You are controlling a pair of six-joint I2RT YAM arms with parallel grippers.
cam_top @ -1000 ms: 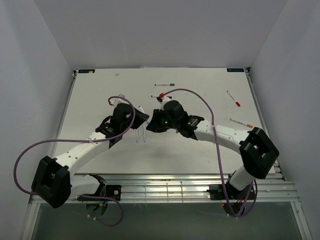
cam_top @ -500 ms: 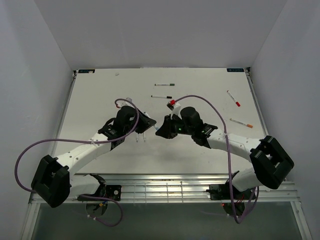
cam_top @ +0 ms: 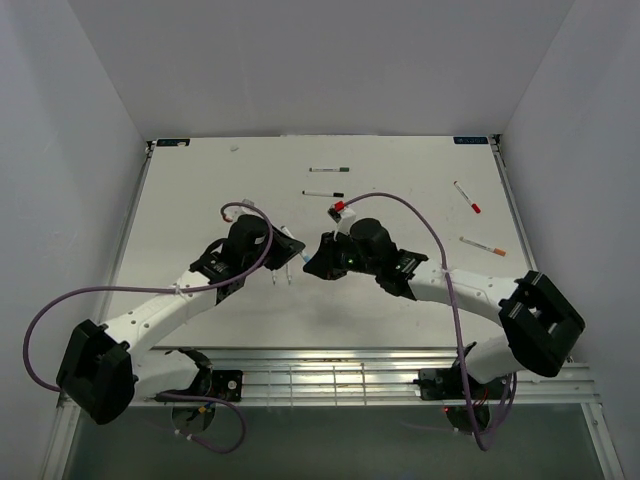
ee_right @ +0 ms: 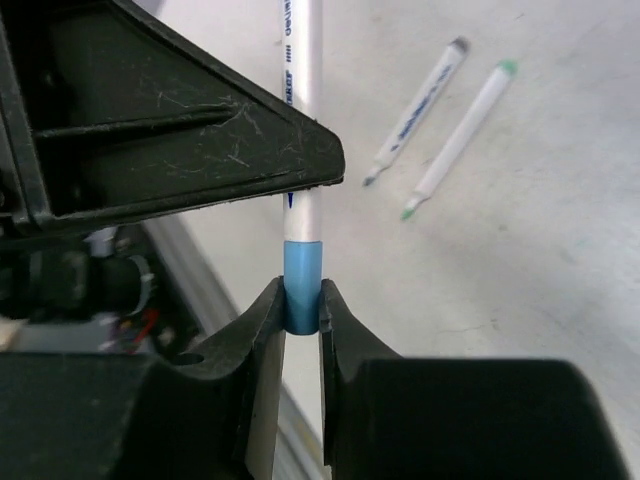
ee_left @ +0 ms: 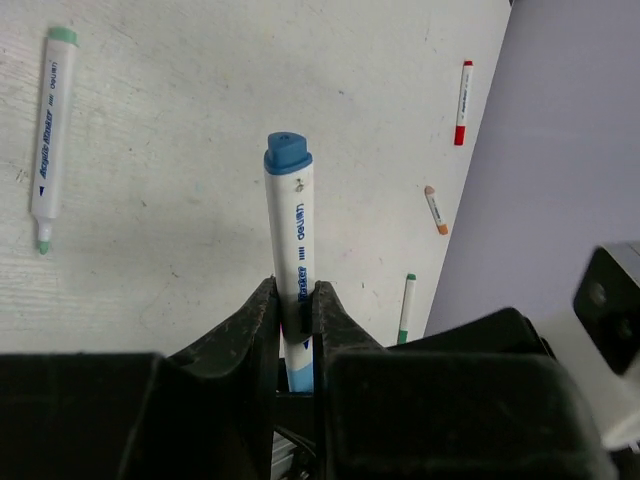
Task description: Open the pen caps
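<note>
A white marker pen (ee_left: 290,230) with a blue end plug (ee_left: 288,155) is held roughly level between both grippers above the table. My left gripper (ee_left: 295,290) is shut on its barrel. My right gripper (ee_right: 302,300) is shut on the blue pen cap (ee_right: 302,275), which still meets the white barrel (ee_right: 303,100). In the top view the left gripper (cam_top: 288,250) and right gripper (cam_top: 312,258) meet at the table's middle. Capped pens lie beyond: green (cam_top: 330,169), black (cam_top: 323,193), red (cam_top: 466,196), orange (cam_top: 483,245).
Two uncapped pens lie on the table below the grippers (cam_top: 280,268), one with a green end (ee_right: 460,135) and one with a dark end (ee_right: 420,100). The green-ended one also shows in the left wrist view (ee_left: 48,140). Grey walls enclose the table.
The right arm's elbow swung out to the right and its gripper shifted, then came back left against the left gripper. The left arm moved only slightly.
</note>
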